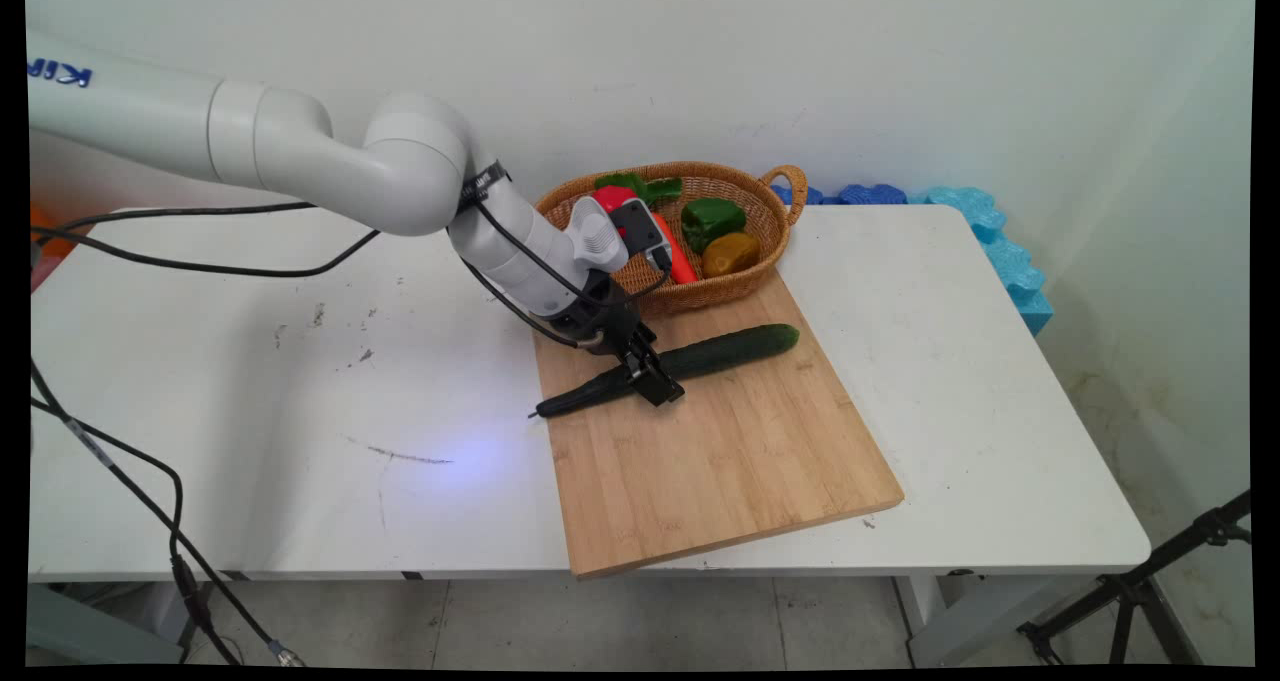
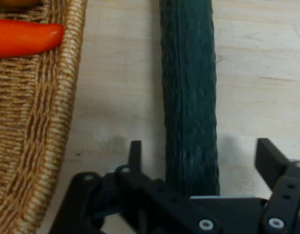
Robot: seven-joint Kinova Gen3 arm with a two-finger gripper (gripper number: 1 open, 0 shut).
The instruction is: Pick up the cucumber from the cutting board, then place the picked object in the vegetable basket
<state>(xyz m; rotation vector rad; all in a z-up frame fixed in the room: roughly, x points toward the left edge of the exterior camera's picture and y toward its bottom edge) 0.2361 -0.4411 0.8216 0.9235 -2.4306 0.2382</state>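
Main view: the black two-finger gripper [image 1: 652, 381] of the white arm is lowered onto a wooden cutting board [image 1: 720, 461] that lies on the white table [image 1: 300, 381], its far edge touching a woven basket [image 1: 765, 231]. A long dark green cucumber [image 1: 735, 348] is laid slantwise across the board's far half, and the gripper is set over its middle part, so that one end is seen to the right of the fingers and the other, darker end is seen at the board's left edge. In the hand view the cucumber [image 2: 189, 112] is shown running up between the two fingers [image 2: 271, 161], which are spread apart on either side of it with a gap of bare wood visible at each flank; the tool is thus released and nothing is grasped. In the basket a green pepper [image 1: 712, 219], a yellow-brown pepper [image 1: 730, 253] and an orange-red carrot [image 1: 678, 256] are held, partly hidden behind the arm's wrist. Blue foam blocks [image 1: 990, 241] are lined along the wall at the table's far right corner.
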